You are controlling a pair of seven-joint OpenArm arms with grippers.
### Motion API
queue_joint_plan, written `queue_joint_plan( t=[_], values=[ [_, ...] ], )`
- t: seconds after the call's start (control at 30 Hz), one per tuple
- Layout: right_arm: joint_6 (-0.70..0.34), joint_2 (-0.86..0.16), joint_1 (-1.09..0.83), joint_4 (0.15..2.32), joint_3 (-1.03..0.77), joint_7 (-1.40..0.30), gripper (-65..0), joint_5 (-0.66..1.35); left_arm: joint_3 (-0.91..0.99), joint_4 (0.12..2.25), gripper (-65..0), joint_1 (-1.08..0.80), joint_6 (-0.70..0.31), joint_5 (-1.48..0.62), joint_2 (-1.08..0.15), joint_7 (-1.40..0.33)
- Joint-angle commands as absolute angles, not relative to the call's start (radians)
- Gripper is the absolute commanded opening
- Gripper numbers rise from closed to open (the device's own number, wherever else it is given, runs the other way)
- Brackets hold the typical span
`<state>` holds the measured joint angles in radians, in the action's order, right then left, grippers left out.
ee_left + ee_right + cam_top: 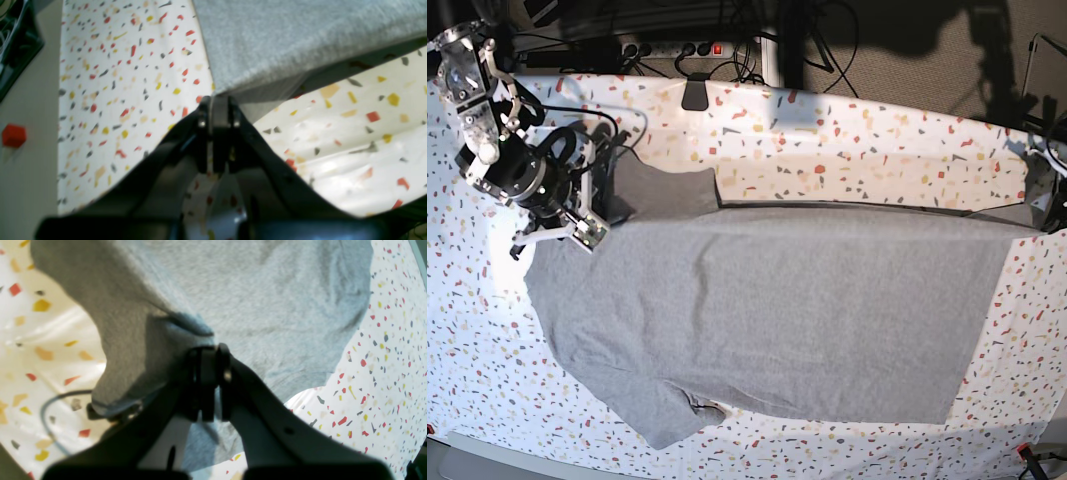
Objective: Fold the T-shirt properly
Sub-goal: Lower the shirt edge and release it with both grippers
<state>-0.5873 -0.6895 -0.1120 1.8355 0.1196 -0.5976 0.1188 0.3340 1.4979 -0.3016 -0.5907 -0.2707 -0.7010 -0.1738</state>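
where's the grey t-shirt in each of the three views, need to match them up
Left wrist: the T-shirt fills the top right, one corner pinched in the left gripper.
Right wrist: it covers the upper middle, bunched where the right gripper clamps it.
Base: it lies spread across the centre, stretched between both arms.
Shared landmark: the speckled terrazzo tabletop shows in every view.

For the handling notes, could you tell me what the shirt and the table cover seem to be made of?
Shirt: likely soft cotton knit, matte; heathered grey, fuzzy weave in the wrist views. Table cover: probably glossy plastic or oilcloth; bright glare, printed speckles.
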Motion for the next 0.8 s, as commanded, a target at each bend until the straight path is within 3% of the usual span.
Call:
queue_joint_plan(
  t=[0.0, 0.27, 0.77],
  values=[
    [-0.581, -0.706, -0.092, 1.835, 0.111, -0.582, -65.0, 0.117, 0.336, 1.509, -65.0, -0.286, -0.579, -0.281, -0.729, -0.138],
    [-0.599, -0.701, -0.083, 1.808, 0.111, -0.58, -65.0, 0.117, 0.174, 1.485, -65.0, -0.194, -0.576, -0.194, -0.729, -0.137],
    [-0.604, -0.64, 0.032, 1.649, 0.112, -0.553, -65.0, 0.113, -0.056, 1.212, -65.0, 0.097, -0.564, -0.184, -0.728, -0.117]
  ],
)
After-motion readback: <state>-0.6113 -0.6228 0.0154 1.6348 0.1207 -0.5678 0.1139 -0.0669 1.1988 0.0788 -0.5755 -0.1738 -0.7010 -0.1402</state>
